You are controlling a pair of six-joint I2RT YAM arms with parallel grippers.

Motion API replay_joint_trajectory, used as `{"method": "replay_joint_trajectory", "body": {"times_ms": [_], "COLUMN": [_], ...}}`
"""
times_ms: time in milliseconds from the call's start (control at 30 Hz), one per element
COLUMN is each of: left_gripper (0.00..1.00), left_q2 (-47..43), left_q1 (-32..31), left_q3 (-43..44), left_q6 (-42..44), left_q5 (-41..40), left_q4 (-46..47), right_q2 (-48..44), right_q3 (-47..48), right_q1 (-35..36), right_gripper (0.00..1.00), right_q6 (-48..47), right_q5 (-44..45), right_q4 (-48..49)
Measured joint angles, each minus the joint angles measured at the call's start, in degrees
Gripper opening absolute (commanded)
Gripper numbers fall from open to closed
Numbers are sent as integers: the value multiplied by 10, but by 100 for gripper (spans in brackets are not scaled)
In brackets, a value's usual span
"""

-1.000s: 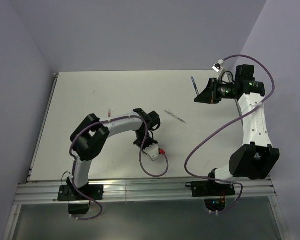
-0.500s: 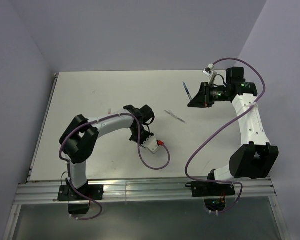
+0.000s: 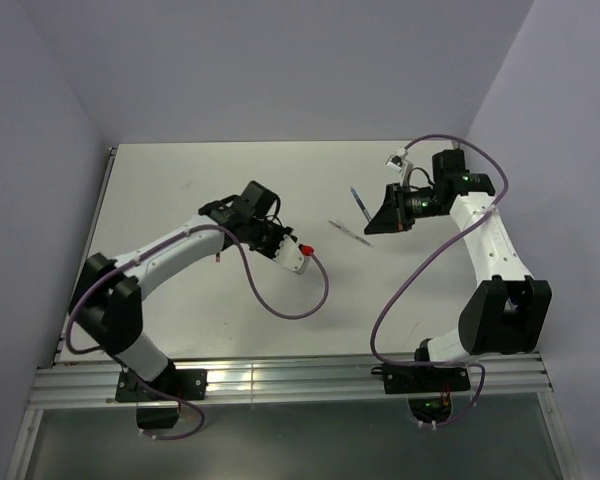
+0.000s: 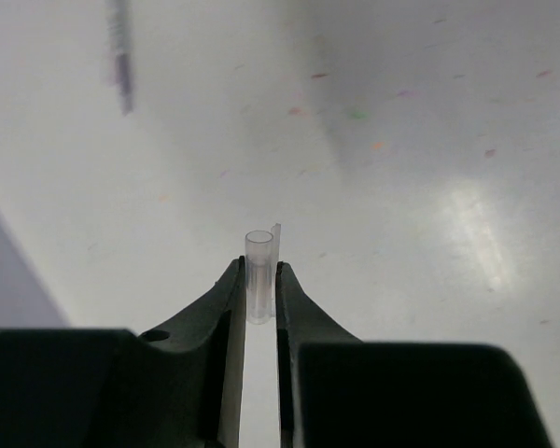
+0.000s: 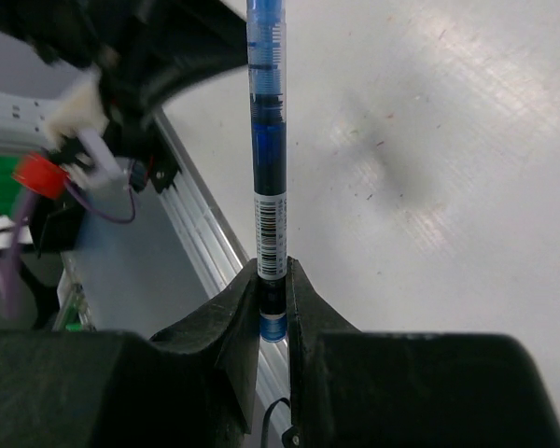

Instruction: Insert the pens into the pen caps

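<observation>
White table (image 3: 150,190) fills the view, matte and a bit scuffed. One clear-grey pen (image 3: 350,232) lies flat on it, just off centre toward 2 o'clock, its length running 10 to 4. Out at 10 o'clock there's a faint dark smudge (image 3: 190,183). Up close, tiny coloured specks (image 4: 357,116) dot the surface. A metal rail (image 3: 280,378) edges it at 6 o'clock.

The pen cap (image 4: 259,266) is clear, glossy plastic. The blue pen (image 5: 267,159) has a see-through plastic barrel. The white table (image 4: 420,140) looks smooth, with a soft sheen.
</observation>
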Motion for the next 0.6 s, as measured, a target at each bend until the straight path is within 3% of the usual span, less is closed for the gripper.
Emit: {"method": "replay_joint_trajectory", "body": {"times_ms": [300, 467, 600], "left_gripper": [0, 0, 0], "left_q2": [-215, -312, -361], "left_q1": [36, 36, 21], "left_q3": [-179, -285, -331], "left_q6": [-1, 41, 83], "left_q5": [-45, -50, -50], "left_q4": [271, 424, 479], "right_q2": [-33, -63, -64], "right_q3": [-46, -46, -42], "right_q1": [113, 170, 213], "right_gripper": [0, 0, 0], "right_q6": [-37, -42, -40], "right_q5": [1, 5, 27], "right_q4": [-6, -6, -6]}}
